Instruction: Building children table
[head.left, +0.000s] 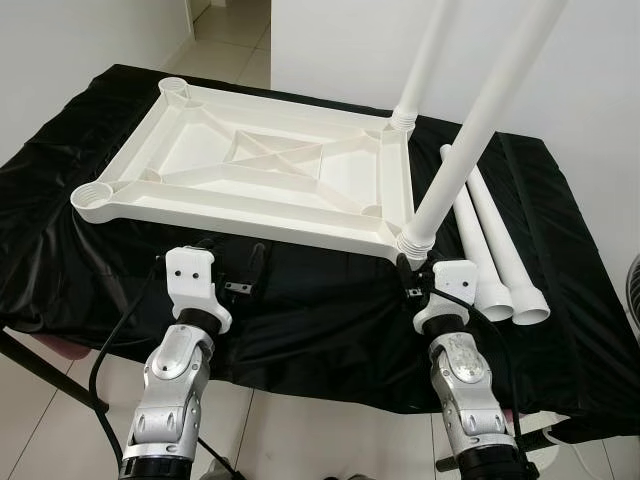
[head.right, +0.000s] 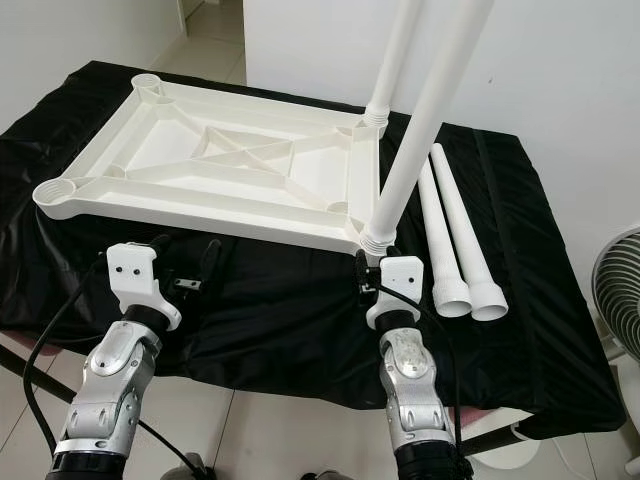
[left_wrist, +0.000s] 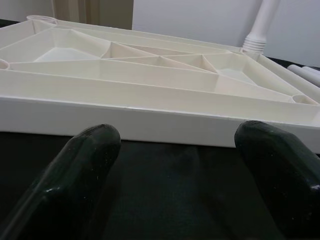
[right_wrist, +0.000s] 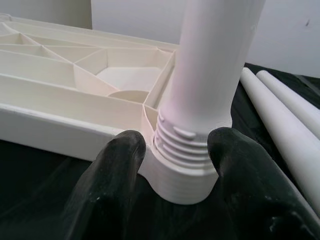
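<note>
Right gripper (right_wrist: 175, 150): narrowly astride the near-right leg (head.left: 470, 150), threads showing. Left gripper (left_wrist: 175, 145): wide, empty. You screw leg home next.

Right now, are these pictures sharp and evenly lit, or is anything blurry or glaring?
Eye views: sharp, evenly lit, faint sheen on the black cloth. Left wrist view: black fingers soft up close, tabletop crisp. Right wrist view: leg bright, slightly washed out; fingers a little glossy.
</note>
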